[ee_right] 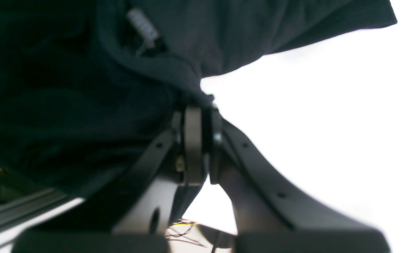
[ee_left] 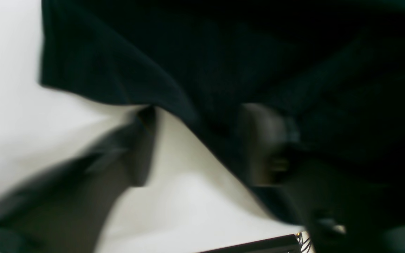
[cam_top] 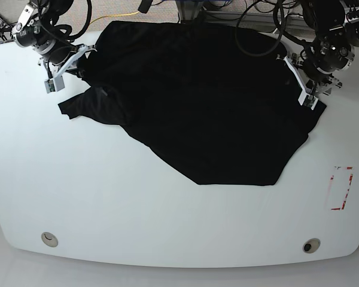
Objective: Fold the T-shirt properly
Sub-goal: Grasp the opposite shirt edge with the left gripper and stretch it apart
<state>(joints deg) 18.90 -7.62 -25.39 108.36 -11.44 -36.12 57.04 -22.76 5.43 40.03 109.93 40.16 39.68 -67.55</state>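
I've got the T-shirt (cam_top: 203, 101) spread plain side up on the white table (cam_top: 107, 197), reaching from the far edge toward the middle. Working left to right in the base view: the right gripper (ee_right: 202, 102) is pinching cloth by the far corner above the sleeve (cam_top: 90, 107); I'd hold that taut. The left gripper (cam_top: 308, 89) sits at the shirt's right edge, its 2 jaws parted in the wrist view. The long axis seems to run diagonally, hem pointing near-right
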